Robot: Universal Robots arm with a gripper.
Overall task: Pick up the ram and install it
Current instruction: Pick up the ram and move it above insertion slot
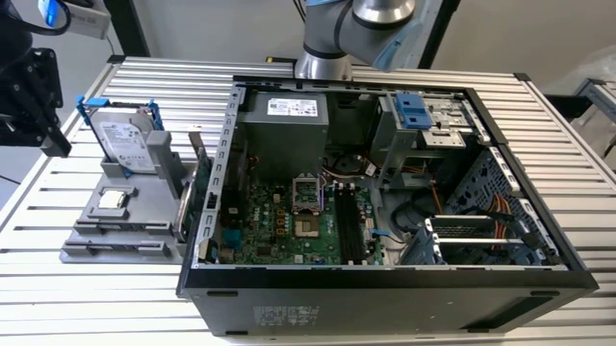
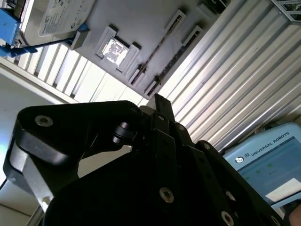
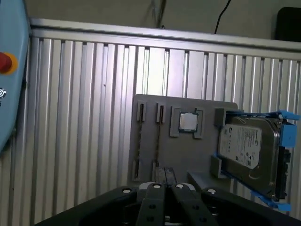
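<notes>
Robotics lab: slatted aluminium bench (image 1: 97, 288)

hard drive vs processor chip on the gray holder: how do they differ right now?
Pose: the hard drive stands on edge in the gray holder; the processor chip lies flat in a square recess.
Size: the hard drive is far bigger than the chip.
Look: the hard drive is boxy with blue rails; the chip is a thin bare square.
Both are silver and sit on the holder.
</notes>
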